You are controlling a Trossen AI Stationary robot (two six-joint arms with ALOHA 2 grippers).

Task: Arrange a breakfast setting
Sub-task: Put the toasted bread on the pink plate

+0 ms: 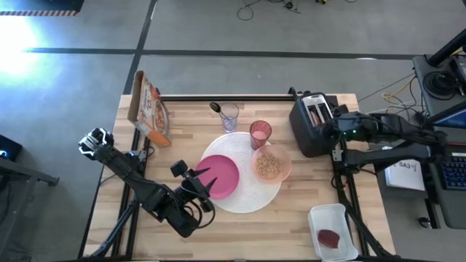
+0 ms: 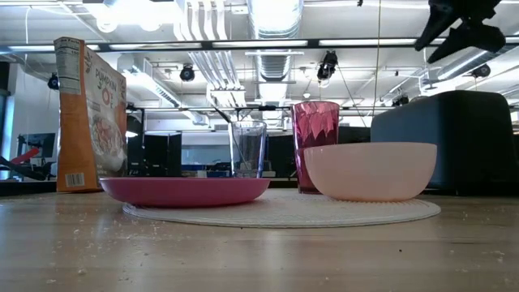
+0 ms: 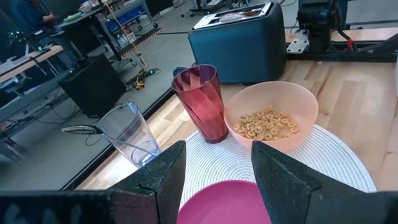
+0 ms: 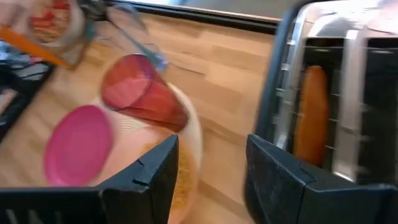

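Hovering at the near rim of the magenta plate (image 1: 218, 177), the left gripper (image 1: 202, 180) stands spread and empty; plate lies directly ahead on the white mat (image 1: 251, 198), peach bowl (image 1: 271, 164) and pink cup (image 1: 260, 134) beyond. Right gripper (image 1: 329, 133), spread, empty, sits over the toaster (image 1: 314, 122), farther from the setting.

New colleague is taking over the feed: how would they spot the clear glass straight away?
Find the white round mat mid-table. Just off its far edge, left of the pink cup, stands the glass. It is the only see-through, colourless vessel, and a spoon stands in it.
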